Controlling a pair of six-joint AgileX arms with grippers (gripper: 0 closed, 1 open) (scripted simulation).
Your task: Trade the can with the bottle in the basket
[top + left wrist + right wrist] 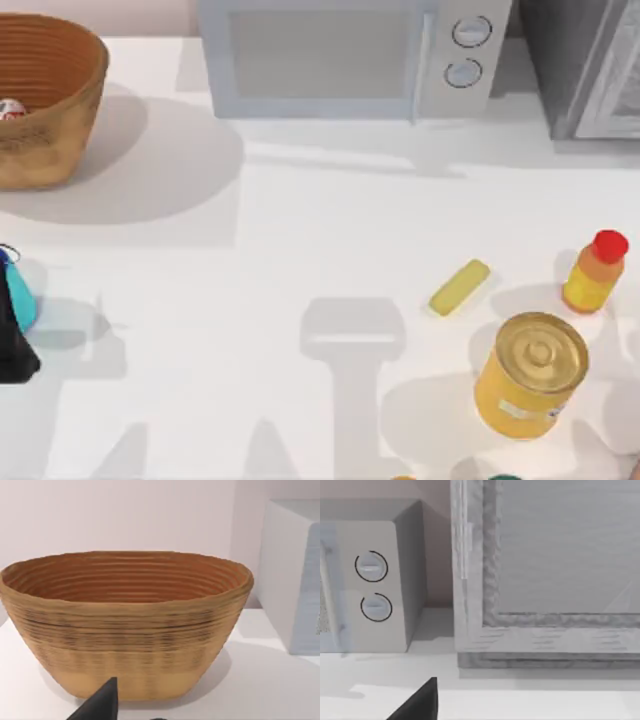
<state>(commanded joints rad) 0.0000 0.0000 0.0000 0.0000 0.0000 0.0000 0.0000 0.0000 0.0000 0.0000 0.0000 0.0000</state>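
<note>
1 bottle [20, 298] in left claw [12, 330], basket [60, 120] near

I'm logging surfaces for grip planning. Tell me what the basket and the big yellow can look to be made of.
The basket looks like woven wicker, matte brown: ribbed horizontal coils run around its walls, paler toward the base. The big yellow can looks like metal, though that's a guess from a rendering: its gold lid is glossy with pressed concentric rings, and the yellow side wall looks smooth with a small pale label.
</note>
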